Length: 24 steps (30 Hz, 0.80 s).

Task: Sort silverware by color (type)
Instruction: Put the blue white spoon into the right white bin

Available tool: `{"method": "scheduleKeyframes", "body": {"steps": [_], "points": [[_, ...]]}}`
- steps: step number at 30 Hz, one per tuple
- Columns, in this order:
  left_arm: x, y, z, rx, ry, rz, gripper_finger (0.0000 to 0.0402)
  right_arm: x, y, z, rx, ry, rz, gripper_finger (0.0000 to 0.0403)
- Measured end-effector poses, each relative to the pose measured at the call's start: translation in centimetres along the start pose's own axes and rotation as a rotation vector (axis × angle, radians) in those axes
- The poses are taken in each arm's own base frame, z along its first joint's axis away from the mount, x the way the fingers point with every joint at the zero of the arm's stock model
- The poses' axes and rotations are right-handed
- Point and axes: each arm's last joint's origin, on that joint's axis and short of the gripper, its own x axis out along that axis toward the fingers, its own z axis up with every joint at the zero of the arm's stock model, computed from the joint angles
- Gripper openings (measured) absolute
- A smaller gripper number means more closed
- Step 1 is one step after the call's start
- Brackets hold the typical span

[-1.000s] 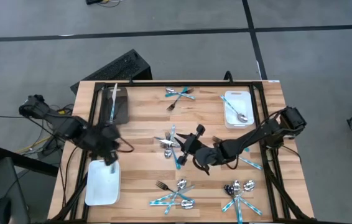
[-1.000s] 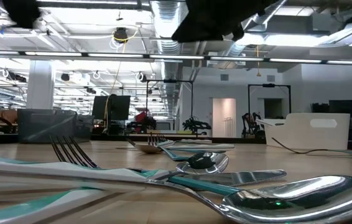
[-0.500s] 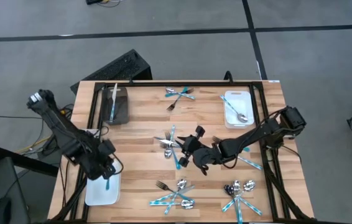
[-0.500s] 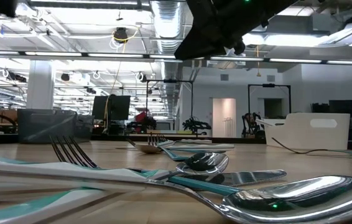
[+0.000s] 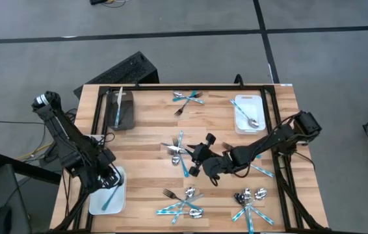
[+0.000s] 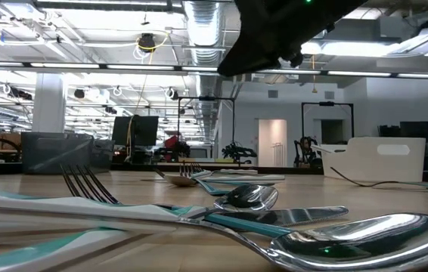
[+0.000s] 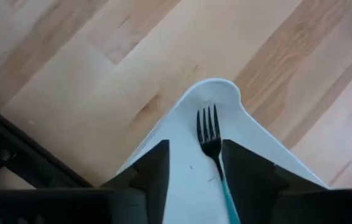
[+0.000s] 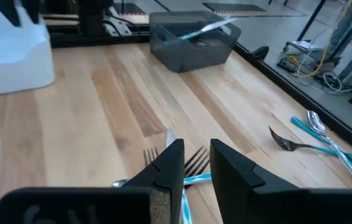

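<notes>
While both arms reach over the worktop (image 5: 151,140):
Left gripper (image 5: 106,179): above white bin (image 5: 96,201), fingers (image 7: 154,171) spread, holding nothing.
Teal-handled fork (image 7: 212,146): lying loose in that bin.
Right gripper (image 5: 194,166): over the middle pile of silverware (image 5: 179,151), fingers (image 8: 229,168) slightly parted.

Under the left end effector (image 7: 191,180), a fork (image 7: 212,149) with dark tines and a teal-blue handle lies in a white bin (image 7: 250,143). The bench (image 5: 151,140) is light striped wood. A dark grey bin (image 8: 191,40) holds a teal-handled piece.
</notes>
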Motion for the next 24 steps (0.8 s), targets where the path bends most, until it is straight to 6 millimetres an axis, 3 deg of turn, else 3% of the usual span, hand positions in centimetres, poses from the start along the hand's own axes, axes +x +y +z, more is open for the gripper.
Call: {"method": "scheduleKeyframes", "body": {"steps": [8, 14, 19, 24], "points": [[0.0, -0.1, 0.6, -0.030, -0.186, -0.039, 0.0164, -2.7, -1.1, 0.6, -0.110, 0.065, 0.010, 0.0102], [-0.2, -1.8, 2.0, 0.072, -0.502, -0.161, 0.0165, -3.7, -3.5, 0.0, -0.138, 0.210, -0.069, 0.0102], [0.0, -3.0, 4.0, 0.190, -0.616, -0.144, 0.0165, -4.1, -6.2, -0.9, -0.111, 0.351, -0.193, 0.0102], [0.5, -3.2, 6.8, 0.219, -0.621, -0.067, 0.0165, -3.7, -8.1, -2.1, -0.082, 0.414, -0.278, 0.0102]]}}
